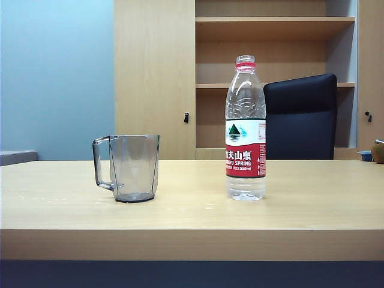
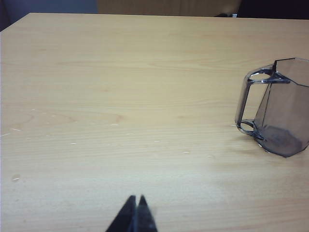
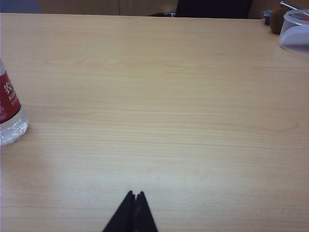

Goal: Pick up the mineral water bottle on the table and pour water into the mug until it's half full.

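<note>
The mineral water bottle (image 1: 245,129) stands upright on the table (image 1: 192,210), right of centre, uncapped, with water up to its shoulders. The clear greyish mug (image 1: 129,167) stands empty to its left, handle pointing left. Neither arm shows in the exterior view. In the left wrist view my left gripper (image 2: 136,198) is shut with nothing in it, above bare table (image 2: 120,96), well short of the mug (image 2: 276,114). In the right wrist view my right gripper (image 3: 134,194) is shut and empty, with the bottle's lower part showing at the frame's edge.
A black office chair (image 1: 300,117) and wooden shelves (image 1: 273,54) stand behind the table. At the table's far right are a white container (image 3: 295,30), a small blue thing (image 1: 365,156) and a brown object (image 1: 378,152).
</note>
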`<action>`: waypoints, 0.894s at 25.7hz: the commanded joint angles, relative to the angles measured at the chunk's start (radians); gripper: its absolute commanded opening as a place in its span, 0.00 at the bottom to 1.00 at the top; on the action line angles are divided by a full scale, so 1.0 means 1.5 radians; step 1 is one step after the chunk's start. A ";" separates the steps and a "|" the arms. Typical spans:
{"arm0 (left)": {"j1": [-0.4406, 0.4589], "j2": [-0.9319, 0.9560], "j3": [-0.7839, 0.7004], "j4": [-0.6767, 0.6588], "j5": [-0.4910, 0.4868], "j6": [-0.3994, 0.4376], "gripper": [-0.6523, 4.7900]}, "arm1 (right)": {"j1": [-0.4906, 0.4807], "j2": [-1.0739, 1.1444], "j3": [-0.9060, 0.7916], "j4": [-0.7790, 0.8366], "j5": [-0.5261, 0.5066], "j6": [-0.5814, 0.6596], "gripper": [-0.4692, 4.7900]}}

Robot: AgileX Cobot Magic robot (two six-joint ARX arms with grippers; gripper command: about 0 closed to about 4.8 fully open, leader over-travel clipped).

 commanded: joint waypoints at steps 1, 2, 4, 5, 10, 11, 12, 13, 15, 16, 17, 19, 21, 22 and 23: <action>0.001 0.000 0.001 0.005 -0.001 0.005 0.11 | 0.001 -0.002 -0.004 0.005 -0.003 0.003 0.07; 0.001 0.000 0.001 0.005 -0.001 0.005 0.11 | 0.001 -0.002 -0.004 0.005 -0.005 0.003 0.07; 0.001 0.000 0.001 0.005 -0.001 0.005 0.11 | 0.001 -0.002 -0.004 0.005 -0.004 0.003 0.07; 0.001 0.000 0.001 0.005 -0.001 0.005 0.11 | 0.001 -0.002 -0.004 0.005 -0.004 0.003 0.07; 0.001 0.000 0.004 0.018 0.000 -0.075 0.11 | 0.001 -0.002 0.011 0.011 -0.016 0.111 0.07; 0.001 0.000 0.009 0.028 0.006 -0.115 0.11 | 0.001 -0.002 0.028 0.010 -0.030 0.156 0.07; -0.001 0.000 0.034 0.055 0.054 -0.186 0.11 | 0.001 -0.002 0.064 0.009 -0.053 0.201 0.07; -0.001 0.000 0.058 0.084 0.098 -0.200 0.11 | 0.001 -0.001 0.107 0.006 -0.084 0.212 0.07; -0.001 0.001 0.097 0.090 0.145 -0.194 0.11 | 0.001 0.002 0.167 -0.036 -0.116 0.202 0.07; 0.000 0.001 0.114 0.075 0.160 -0.195 0.11 | 0.001 0.006 0.185 -0.055 -0.132 0.189 0.07; 0.000 0.008 0.134 0.055 0.184 -0.194 0.11 | 0.001 0.015 0.215 -0.087 -0.169 0.149 0.08; 0.000 0.049 0.169 0.030 0.301 -0.156 0.11 | 0.002 0.064 0.288 -0.142 -0.264 0.029 0.23; -0.001 0.088 0.178 0.030 0.363 -0.142 0.11 | 0.003 0.106 0.319 -0.125 -0.291 -0.020 0.49; -0.001 0.105 0.180 0.031 0.378 -0.140 0.11 | 0.003 0.131 0.329 -0.100 -0.291 -0.031 0.54; 0.000 0.120 0.180 0.031 0.388 -0.140 0.11 | 0.003 0.152 0.333 -0.071 -0.291 -0.033 0.57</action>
